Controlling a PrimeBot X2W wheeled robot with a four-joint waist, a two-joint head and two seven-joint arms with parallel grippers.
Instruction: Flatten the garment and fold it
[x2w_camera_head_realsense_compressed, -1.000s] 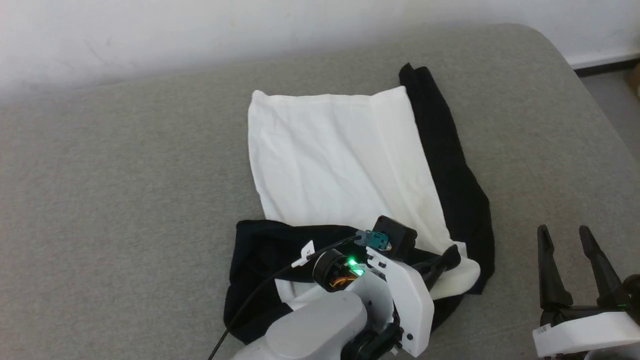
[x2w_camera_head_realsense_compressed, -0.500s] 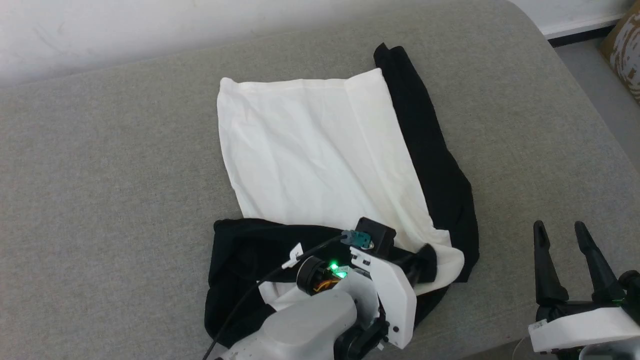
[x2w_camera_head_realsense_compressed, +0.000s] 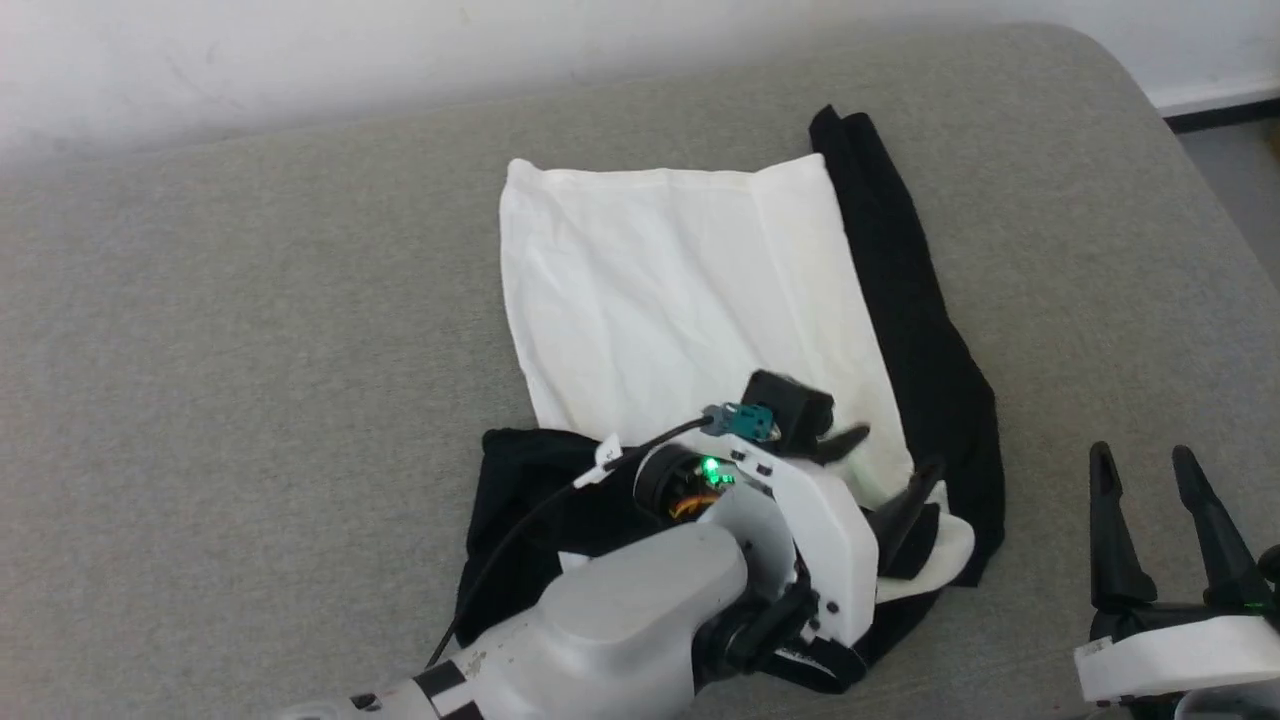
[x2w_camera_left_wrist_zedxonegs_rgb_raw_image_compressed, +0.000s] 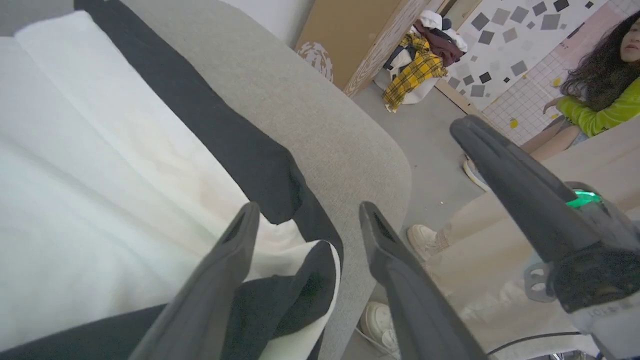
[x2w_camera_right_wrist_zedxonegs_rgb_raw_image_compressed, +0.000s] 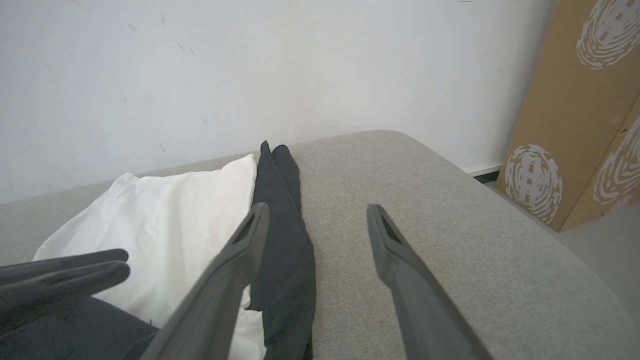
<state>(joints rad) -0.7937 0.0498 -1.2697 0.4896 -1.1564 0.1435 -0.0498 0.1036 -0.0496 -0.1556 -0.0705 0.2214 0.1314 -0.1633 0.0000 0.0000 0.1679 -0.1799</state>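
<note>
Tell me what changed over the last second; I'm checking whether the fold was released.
The left end effector opened and let go of the folded-over corner of the garment; its jaws now stand wide over it. The right end effector stayed open above the grey cushion, apart from the garment, which lies as before; only the camera shifted.

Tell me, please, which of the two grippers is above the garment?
The left gripper: it hangs open over the garment's near corner, while the right gripper stands over the grey cushion beside it.
</note>
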